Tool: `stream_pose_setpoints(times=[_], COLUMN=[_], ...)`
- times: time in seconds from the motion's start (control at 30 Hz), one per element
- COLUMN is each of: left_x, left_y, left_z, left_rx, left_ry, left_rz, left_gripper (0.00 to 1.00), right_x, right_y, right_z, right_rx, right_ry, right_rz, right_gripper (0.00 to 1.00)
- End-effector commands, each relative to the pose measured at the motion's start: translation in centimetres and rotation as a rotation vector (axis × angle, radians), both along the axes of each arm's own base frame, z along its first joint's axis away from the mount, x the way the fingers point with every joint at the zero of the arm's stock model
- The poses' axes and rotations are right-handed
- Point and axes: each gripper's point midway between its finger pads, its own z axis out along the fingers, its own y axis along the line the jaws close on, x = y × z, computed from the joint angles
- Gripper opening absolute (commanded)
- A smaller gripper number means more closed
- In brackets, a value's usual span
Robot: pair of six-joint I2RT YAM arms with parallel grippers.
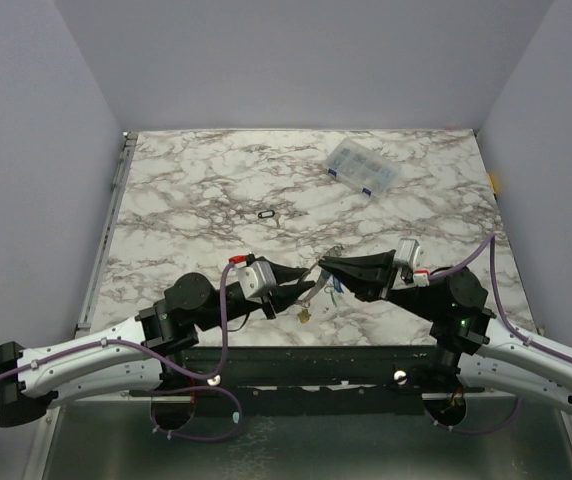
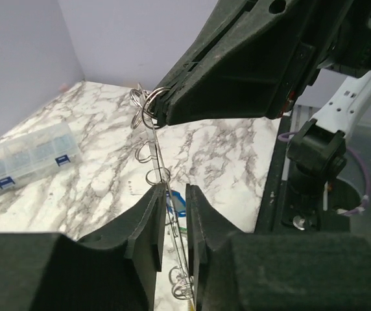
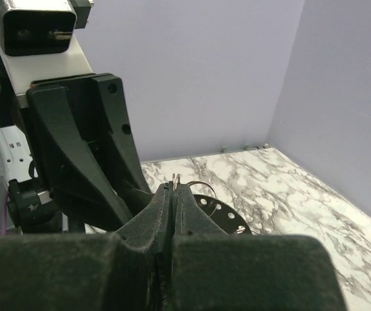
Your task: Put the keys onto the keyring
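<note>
The keyring [image 2: 152,139] is a thin grey hoop seen edge-on, carrying a few small split rings. My right gripper [image 3: 174,188] is shut on its top edge, and a bit of the wire pokes out above the fingertips. My left gripper [image 2: 174,194] is open around the hoop's lower part, the wire running close to its right finger [image 2: 195,220]. A blue key [image 2: 179,204] hangs beyond those fingers. In the top view both grippers meet at the near table edge, with keys [image 1: 306,313] dangling under the keyring [image 1: 316,288]. A black-rimmed oval tag [image 1: 266,214] lies alone mid-table.
A clear plastic compartment box [image 1: 363,166] sits at the back right of the marble table [image 1: 196,190]; it also shows at the left in the left wrist view [image 2: 26,155]. Grey walls close in the sides and back.
</note>
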Motion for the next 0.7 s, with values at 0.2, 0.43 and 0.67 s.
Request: stream_pose_setpoints(times=[0.2, 0.43, 0.67], left_x=[0.1, -0.6, -0.7], left_y=[-0.7, -0.9, -1.3], left_z=[0.4, 1.1, 1.4], left_rx=[0.015, 0.005, -0.003], left_ry=[-0.009, -0.019, 0.004], left_rz=[-0.006, -0.047, -0.061], left_gripper=[0.00, 0.00, 0.00], right_x=[0.2, 1.3, 3.1], right_y=[-0.3, -0.1, 0.8], right_z=[2.3, 1.4, -0.3], right_rx=[0.063, 0.038, 0.003], right_ry=[-0.014, -0.011, -0.027], right_rz=[-0.014, -0.061, -0.130], right_gripper=[0.01, 0.01, 0.01])
